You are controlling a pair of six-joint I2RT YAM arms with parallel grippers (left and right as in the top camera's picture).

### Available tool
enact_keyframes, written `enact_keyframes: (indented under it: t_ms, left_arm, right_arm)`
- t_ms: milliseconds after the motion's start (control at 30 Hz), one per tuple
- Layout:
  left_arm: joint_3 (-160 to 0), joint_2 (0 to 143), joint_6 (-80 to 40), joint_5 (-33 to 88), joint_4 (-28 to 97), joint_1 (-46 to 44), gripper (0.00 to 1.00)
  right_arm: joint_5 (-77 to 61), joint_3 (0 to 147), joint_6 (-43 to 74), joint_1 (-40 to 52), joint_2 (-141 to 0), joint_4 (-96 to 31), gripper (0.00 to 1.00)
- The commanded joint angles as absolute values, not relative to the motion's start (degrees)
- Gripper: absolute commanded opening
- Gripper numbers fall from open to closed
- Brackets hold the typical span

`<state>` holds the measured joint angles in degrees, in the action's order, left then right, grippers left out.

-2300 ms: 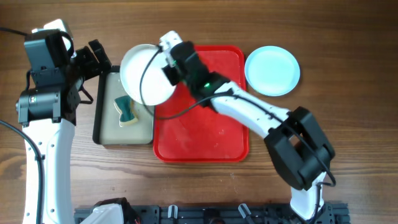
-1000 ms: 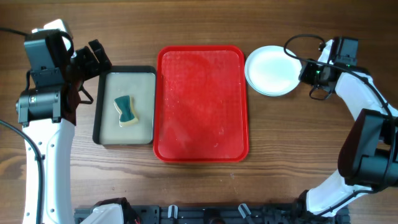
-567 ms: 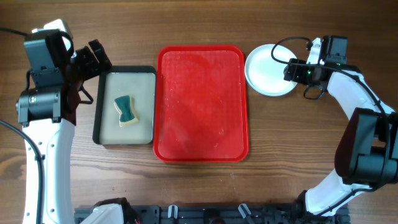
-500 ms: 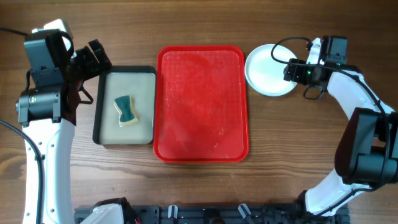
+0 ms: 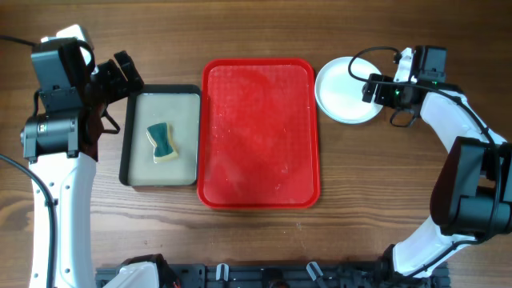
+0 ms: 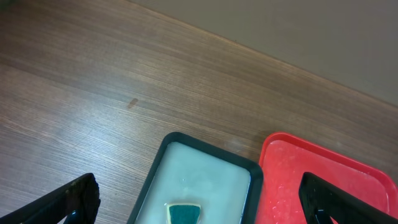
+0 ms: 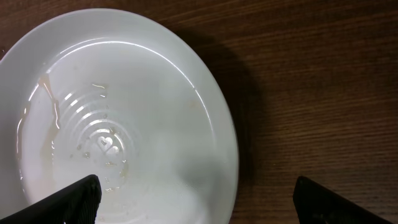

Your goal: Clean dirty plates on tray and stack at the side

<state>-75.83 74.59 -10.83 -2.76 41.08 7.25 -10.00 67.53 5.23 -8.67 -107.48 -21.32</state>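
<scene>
A smooth round white plate [image 5: 346, 92] with wet streaks is seen beside the ribbed red plastic tray [image 5: 258, 132] on the grained wooden worktop [image 5: 240, 32]. Compared with a second ago, the right fingers [image 5: 370, 89] are now spread at the plate's edge; the left fingers [image 5: 126, 76] are kept spread.

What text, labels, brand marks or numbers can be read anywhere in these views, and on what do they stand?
None can be read.
The red tray, the white plate, the small grey-green tray and its sponge are plain.
The arm housings show no legible marking from overhead; only a green light glows near the right gripper.
</scene>
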Motion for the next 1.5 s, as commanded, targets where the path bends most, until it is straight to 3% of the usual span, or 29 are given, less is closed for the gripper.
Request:
enact_keyframes:
  t_ms: [0, 267, 700, 967, 1133, 1333, 1467]
  left_arm:
    - [-76.3, 74.8, -11.1, -3.3, 40.9, 7.4, 1.0]
    - [-76.3, 74.8, -11.1, -3.3, 40.9, 7.4, 1.0]
    - [-76.3, 74.8, -11.1, -3.3, 40.9, 7.4, 1.0]
    - [-76.3, 74.8, -11.1, -3.3, 40.9, 7.4, 1.0]
    - [-76.3, 74.8, -11.1, -3.3, 40.9, 7.4, 1.0]
    - [-76.3, 74.8, -11.1, -3.3, 40.9, 7.4, 1.0]
    - [-76.3, 74.8, -11.1, -3.3, 40.9, 7.4, 1.0]
  right_arm:
    - [-9.9, 67.0, 4.6, -8.6, -108.6, -21.0, 1.0]
    - [-9.9, 67.0, 4.6, -8.6, -106.6, -21.0, 1.0]
    - [-9.9, 67.0, 4.6, -8.6, -63.0, -21.0, 1.0]
    - [-9.9, 67.0, 4.4, -6.5, -50.9, -29.2, 1.0]
    - [-4.9, 67.0, -4.4, -1.9, -45.3, -31.9, 1.0]
    - [-20.7, 67.0, -17.1, -1.8, -34.4, -19.0, 1.0]
    - [-21.1, 62.7, -18.0, -1.7, -26.7, -16.0, 0.99]
